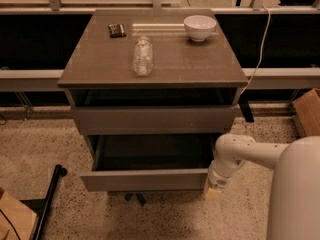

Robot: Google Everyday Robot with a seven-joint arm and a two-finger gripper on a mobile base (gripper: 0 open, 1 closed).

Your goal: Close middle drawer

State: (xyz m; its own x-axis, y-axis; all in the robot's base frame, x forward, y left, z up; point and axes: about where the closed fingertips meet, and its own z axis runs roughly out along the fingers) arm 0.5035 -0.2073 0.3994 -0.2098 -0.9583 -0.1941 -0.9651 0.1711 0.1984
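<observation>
The grey-brown cabinet (pixel 100 69) stands in the middle of the camera view. Its middle drawer (pixel 145 180) is pulled out, its plain front panel facing me and its dark inside showing above it. The top drawer (pixel 152 119) sits above it, nearly flush with the cabinet. My gripper (pixel 212 190) hangs from the white arm (pixel 250 151) at the lower right. It rests against the right end of the middle drawer's front panel, close to the floor. The lowest drawer is hidden behind the open one.
On the cabinet top are a clear plastic bottle (pixel 142 56), a white bowl (pixel 200 26) and a small dark object (pixel 117 30). A cardboard box (pixel 307 111) stands at the right. A black pole (pixel 47 204) and more cardboard (pixel 12 219) lie at the lower left. A white cable (pixel 257 54) hangs at the right.
</observation>
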